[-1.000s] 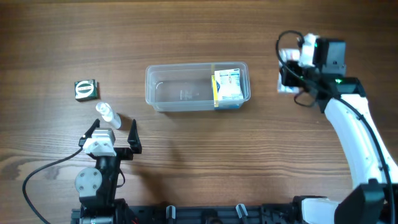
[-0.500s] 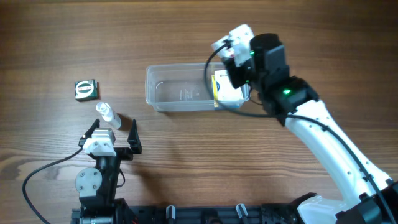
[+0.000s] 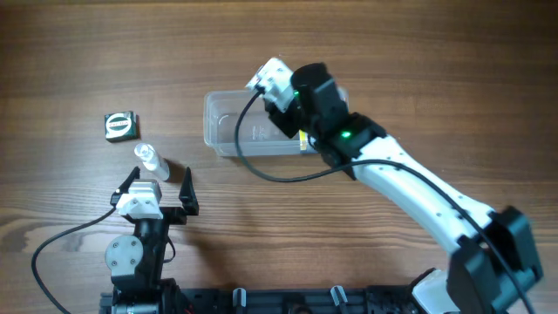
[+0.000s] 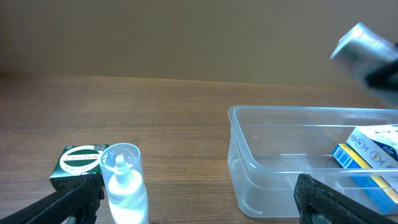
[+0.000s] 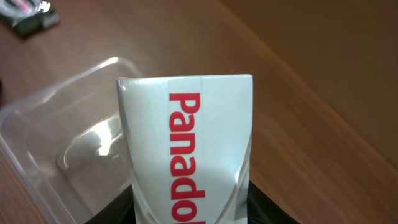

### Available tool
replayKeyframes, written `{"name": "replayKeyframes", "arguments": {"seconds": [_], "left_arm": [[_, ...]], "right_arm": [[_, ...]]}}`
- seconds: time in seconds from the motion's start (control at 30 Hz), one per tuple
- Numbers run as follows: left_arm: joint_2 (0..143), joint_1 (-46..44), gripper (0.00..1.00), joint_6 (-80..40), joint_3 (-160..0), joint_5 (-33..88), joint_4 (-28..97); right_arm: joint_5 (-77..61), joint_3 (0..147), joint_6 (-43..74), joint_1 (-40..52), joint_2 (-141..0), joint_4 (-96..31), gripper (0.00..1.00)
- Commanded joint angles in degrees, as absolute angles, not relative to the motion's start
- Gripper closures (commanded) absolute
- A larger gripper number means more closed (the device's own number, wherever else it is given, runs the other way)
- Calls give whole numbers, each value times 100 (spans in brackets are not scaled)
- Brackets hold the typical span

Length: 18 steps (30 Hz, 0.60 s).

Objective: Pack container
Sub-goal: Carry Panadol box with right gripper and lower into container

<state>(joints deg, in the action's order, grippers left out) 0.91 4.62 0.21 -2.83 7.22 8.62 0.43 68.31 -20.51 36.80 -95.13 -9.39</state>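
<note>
Two claws are mine, and most of the right claw [image 5: 186, 211] is out of sight. From overhead my own wrist and arm cover it where it hangs over the right half of the container [image 3: 231, 122]. In its wrist view only the dark inner edges of the fingers show, at the bottom of the frame. They are clamped on a white carton [image 5: 186, 143] that sticks out past the fingertips. Its red lettering reads "Panado" before the frame cuts it off. I cannot tell whether the carton touches the container. Behind the carton, the container's clear rounded corner and bare floor glint.

My arm also hides most of the blue-and-yellow box [image 4: 367, 155] lying inside the container at its right end. The left wrist view shows it, clipped by the frame edge, with the blurred end of the held carton and a dark right fingertip above it.

My left claw [image 3: 159, 187] sits below and left of the container, jaws wide apart, holding nothing. A small clear dropper bottle [image 3: 151, 160] lies left of the container. Farther left of the container is a dark green packet [image 3: 120, 126], its label too small to read.

The container rests on a brown wood-grain table [image 3: 418, 44]. Beyond the container, the left wrist view shows a plain tan wall.
</note>
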Motion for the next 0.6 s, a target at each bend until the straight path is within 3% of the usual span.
{"name": "replayKeyframes", "arguments": {"seconds": [0.0,0.2,0.33,0.57], "left_arm": [[86,499,0,128,-248,788,858],[86,499,0,128,-248,788,856],[86,499,0,128,-248,788,856],[86,499,0,128,-248,788,858]], "right_arm": [[-5,6936,-2995,3846,-9780,-836,57],[-3,6936,-3640,3889,-10012,-722,57],[-5,6936,-4346,3889,-10125,-666,51],[-3,6930,-5883,3889,-10311,-637,58]]}}
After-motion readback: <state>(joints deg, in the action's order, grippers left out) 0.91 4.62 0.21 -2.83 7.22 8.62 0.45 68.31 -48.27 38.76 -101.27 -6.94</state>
